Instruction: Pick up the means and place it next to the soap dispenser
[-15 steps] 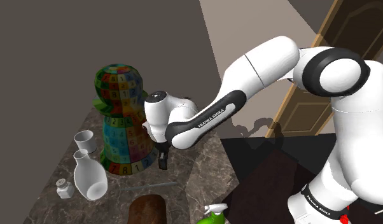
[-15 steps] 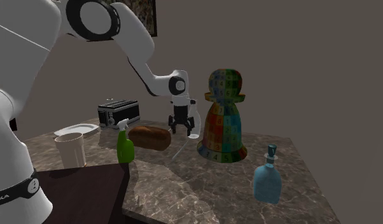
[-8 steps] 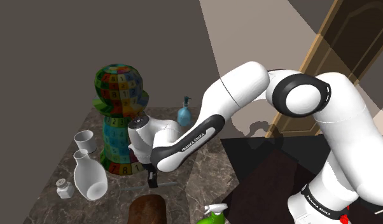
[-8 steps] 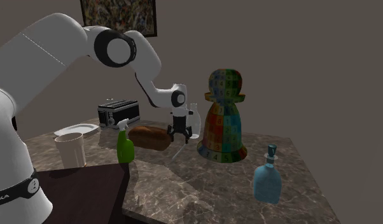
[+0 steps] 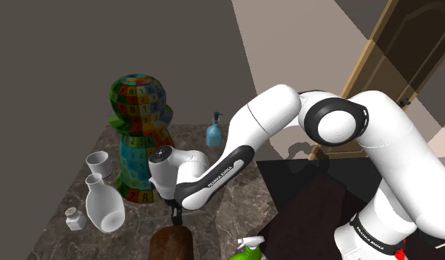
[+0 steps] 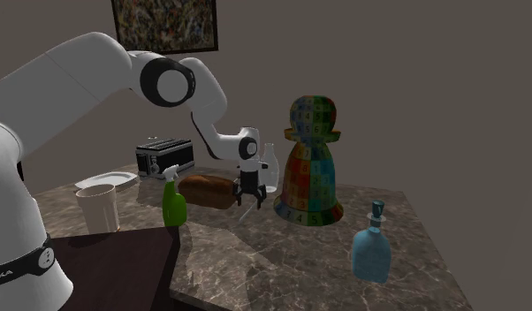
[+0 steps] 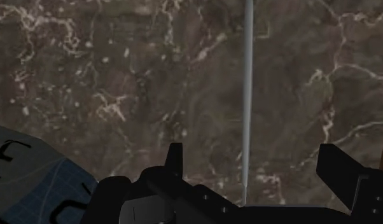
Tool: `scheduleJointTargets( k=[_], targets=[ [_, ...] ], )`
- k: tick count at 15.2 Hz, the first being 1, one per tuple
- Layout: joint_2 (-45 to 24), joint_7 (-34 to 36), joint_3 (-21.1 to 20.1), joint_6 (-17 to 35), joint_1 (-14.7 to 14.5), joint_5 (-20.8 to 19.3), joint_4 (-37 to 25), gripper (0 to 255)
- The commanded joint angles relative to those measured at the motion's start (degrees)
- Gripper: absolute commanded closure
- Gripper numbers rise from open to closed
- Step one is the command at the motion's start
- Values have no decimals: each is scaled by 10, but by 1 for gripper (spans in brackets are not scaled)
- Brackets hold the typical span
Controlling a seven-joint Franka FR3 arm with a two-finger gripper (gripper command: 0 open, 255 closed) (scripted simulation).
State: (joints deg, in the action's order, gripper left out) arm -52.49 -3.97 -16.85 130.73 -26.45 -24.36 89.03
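Shoulder view: the gripper (image 5: 177,216) hangs low over the brown, white-veined marble bench (image 5: 243,193), just beside a rounded brown loaf (image 5: 171,244). The blue soap dispenser (image 5: 213,131) stands well apart.

Second exterior view: the gripper points down near a chequered, pawn-shaped figure (image 6: 310,163).

Wrist view: a thin, straight grey rod (image 7: 247,95) lies flat on the marble between the wide-spread fingers (image 7: 175,159), touching neither.

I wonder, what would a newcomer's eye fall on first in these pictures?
Most likely the tall pawn-shaped figure covered in bright numbered squares, standing on the dark marble counter. Next comes the big white arm, bent down beside it with its open pincer low over a thin grey rod lying on the counter. The blue soap dispenser stands apart at the second exterior view's right.
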Motion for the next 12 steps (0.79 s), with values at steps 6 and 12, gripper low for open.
scheduleJointTargets(
  k=[6,12],
  targets=[
    [-7,2,2,7,-1,-2,0,0],
    [-7,2,2,7,-1,-2,0,255]
  ],
)
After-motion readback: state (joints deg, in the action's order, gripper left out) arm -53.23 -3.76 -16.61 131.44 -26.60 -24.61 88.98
